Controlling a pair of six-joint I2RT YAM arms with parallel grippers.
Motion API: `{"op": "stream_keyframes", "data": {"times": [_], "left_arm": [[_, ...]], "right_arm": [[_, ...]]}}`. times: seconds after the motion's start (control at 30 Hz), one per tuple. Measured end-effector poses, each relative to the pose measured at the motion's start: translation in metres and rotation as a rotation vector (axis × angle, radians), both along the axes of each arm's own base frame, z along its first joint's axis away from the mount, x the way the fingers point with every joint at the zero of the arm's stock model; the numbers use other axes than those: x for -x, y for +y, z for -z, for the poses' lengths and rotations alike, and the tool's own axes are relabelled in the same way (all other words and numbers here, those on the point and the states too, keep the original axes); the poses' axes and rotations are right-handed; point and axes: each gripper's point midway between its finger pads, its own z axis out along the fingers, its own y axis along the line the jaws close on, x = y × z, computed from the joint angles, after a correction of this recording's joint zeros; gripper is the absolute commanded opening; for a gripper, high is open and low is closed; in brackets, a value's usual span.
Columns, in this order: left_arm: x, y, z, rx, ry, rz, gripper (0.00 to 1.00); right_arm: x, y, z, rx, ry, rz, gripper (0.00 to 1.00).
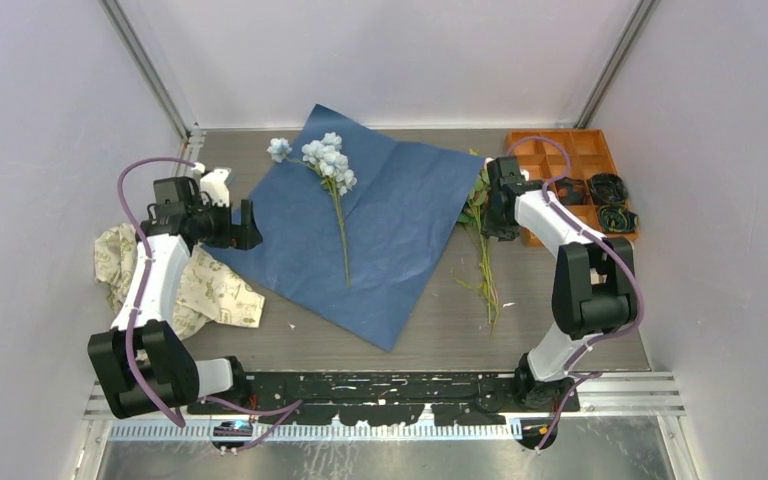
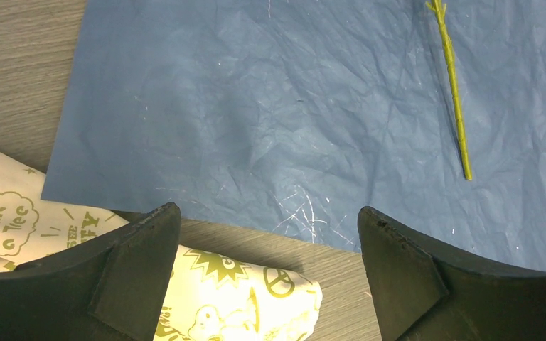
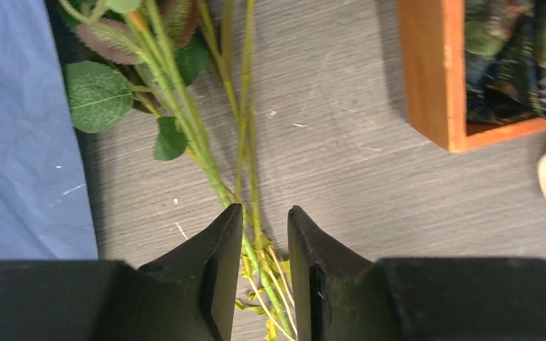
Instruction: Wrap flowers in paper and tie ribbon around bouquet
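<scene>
One flower stem (image 1: 338, 205) on paper (image 1: 400, 230)

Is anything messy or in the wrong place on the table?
Yes. Only one blue flower stem lies on the paper. The other stems lie off it on the table, beside the orange tray. The cream cloth is crumpled in a heap by the paper's left corner.

The grey table (image 1: 440, 330) is carrying a blue sheet of paper (image 1: 400, 230), spread flat. A printed cream cloth (image 1: 210, 295) is lying bunched just left of the paper. Leafy flowers (image 1: 482, 255) are lying just right of it, and an orange tray (image 1: 596, 150) is sitting further right.
</scene>
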Motion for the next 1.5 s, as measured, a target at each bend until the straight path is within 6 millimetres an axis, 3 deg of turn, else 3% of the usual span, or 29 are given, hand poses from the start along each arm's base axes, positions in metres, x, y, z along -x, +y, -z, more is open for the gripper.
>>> {"op": "stream_keyframes", "data": {"times": [0.33,0.6,0.77,0.97,1.07,1.1,1.23,1.3,1.37,1.43,1.5], "left_arm": [[0.001,0.000,0.001,0.001,0.002,0.000,0.94],[0.001,0.000,0.002,0.001,0.004,-0.001,0.94],[0.002,0.000,0.003,0.002,0.008,-0.001,0.94],[0.002,0.000,0.004,0.002,0.011,-0.001,0.94],[0.002,-0.001,0.004,0.003,0.011,-0.001,0.94],[0.002,-0.001,0.004,0.003,0.011,-0.001,0.94],[0.002,-0.001,0.004,0.003,0.011,-0.001,0.94],[0.002,-0.001,0.004,0.003,0.011,-0.001,0.94],[0.002,-0.001,0.004,0.003,0.011,-0.001,0.94],[0.002,-0.001,0.004,0.003,0.011,-0.001,0.94],[0.002,-0.001,0.004,0.003,0.011,0.000,0.94]], "right_arm": [[-0.022,0.019,0.018,-0.062,0.014,-0.067,0.31],[-0.035,0.024,0.033,-0.064,0.045,-0.093,0.19],[-0.040,0.019,0.035,-0.028,0.050,-0.099,0.01],[-0.040,-0.004,0.017,0.084,0.028,-0.061,0.01],[-0.037,-0.012,-0.021,0.118,-0.046,-0.051,0.01],[-0.036,-0.014,-0.041,0.127,-0.094,-0.045,0.01],[-0.032,-0.016,-0.151,0.148,-0.375,-0.015,0.01],[-0.023,-0.007,-0.216,0.140,-0.557,-0.032,0.01],[-0.010,0.009,-0.268,0.099,-0.706,-0.079,0.01],[0.002,0.028,-0.303,0.022,-0.809,-0.146,0.01],[0.008,0.040,-0.319,-0.043,-0.856,-0.197,0.01]]}}
